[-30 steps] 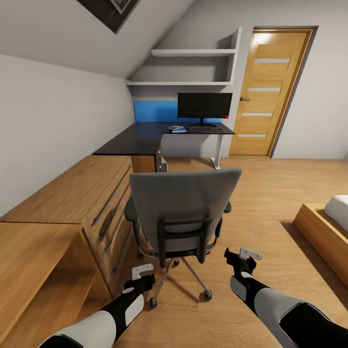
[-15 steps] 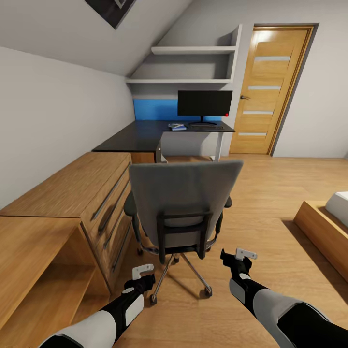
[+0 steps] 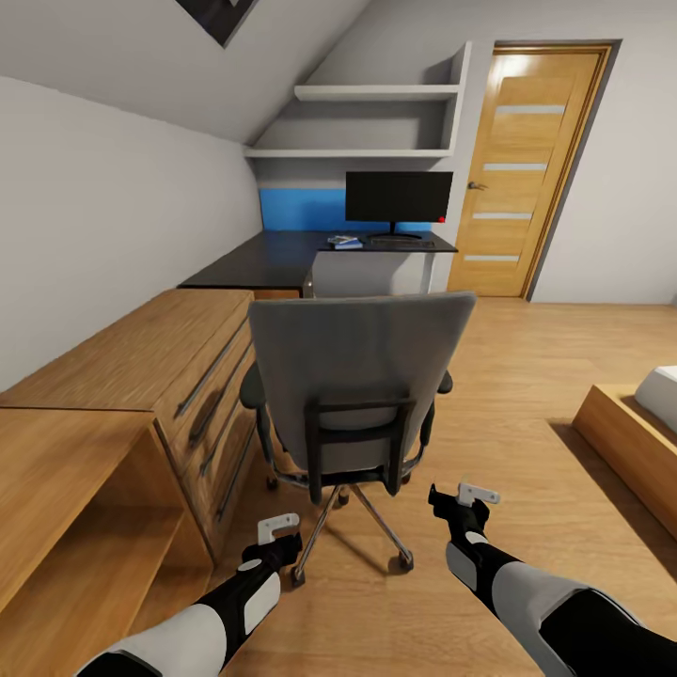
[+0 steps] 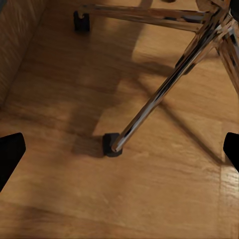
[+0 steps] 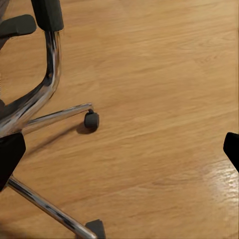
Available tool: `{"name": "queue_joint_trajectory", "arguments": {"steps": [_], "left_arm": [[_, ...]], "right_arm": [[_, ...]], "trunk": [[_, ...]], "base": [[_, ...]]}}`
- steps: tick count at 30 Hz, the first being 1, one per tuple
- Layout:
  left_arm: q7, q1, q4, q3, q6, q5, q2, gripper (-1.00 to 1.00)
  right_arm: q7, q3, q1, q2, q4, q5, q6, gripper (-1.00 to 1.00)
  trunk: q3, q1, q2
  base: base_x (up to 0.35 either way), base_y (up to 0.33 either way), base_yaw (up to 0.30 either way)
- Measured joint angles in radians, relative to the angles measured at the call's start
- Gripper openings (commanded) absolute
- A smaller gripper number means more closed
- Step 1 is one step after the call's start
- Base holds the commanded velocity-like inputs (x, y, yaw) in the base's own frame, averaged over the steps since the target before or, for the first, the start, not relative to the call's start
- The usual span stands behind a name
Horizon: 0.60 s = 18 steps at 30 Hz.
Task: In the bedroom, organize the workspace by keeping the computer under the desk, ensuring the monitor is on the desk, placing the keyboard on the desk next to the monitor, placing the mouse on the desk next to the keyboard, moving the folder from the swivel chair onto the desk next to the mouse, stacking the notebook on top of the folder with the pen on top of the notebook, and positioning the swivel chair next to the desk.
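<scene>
**Both claws low behind the swivel chair, bench at the far wall**

Head view. The swivel chair (image 3: 360, 381) fills the centre of the frame with its grey back toward me, its chrome base on the wooden floor (image 3: 527, 376). My left claw (image 3: 279, 534) sits at lower left, near a caster; my right claw (image 3: 467, 500) sits at lower right, apart from the chair. Both are spread wide and hold nothing.

Upper centre: the bench (image 3: 282, 256), glossy black, runs along the far wall. The monitor (image 3: 398, 197) stands upright on it. Just in front of its stand lies the keyboard (image 3: 402, 243), and to the left of that a small blue thing, probably the folder (image 3: 346, 243); what rests on it is too small to tell. A wooden cabinet (image 3: 132, 367) with long bar handles occupies the left side; a wooden door (image 3: 525, 169) stands at upper right, and white shelves (image 3: 376, 94) hang above the monitor.

Left wrist view. My fingertips (image 4: 10, 154) show dark at both side edges, far apart, with a chrome chair leg and its black caster (image 4: 112, 145) between them.

Right wrist view. A caster (image 5: 91, 120) and a black armrest (image 5: 48, 14) appear in the left half of the frame.
</scene>
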Motion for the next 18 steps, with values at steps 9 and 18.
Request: {"name": "queue_joint_trajectory", "arguments": {"steps": [9, 18], "left_arm": [[-0.001, 0.000, 0.001, -0.007, 0.000, 0.000, -0.001, 1.00], [0.000, 0.000, 0.001, -0.007, 0.000, 0.000, -0.001, 1.00]], "right_arm": [[0.031, 0.000, 0.001, 0.001, -0.001, 0.086, -0.008, 1.00], [0.033, -0.001, 0.002, 0.001, -0.001, 0.108, -0.035, 1.00]], "trunk": [[-0.028, 0.035, -0.063], [-0.056, 0.069, -0.126]], "base": [[0.000, 0.000, 0.000], [0.000, 0.000, 0.000]]}}
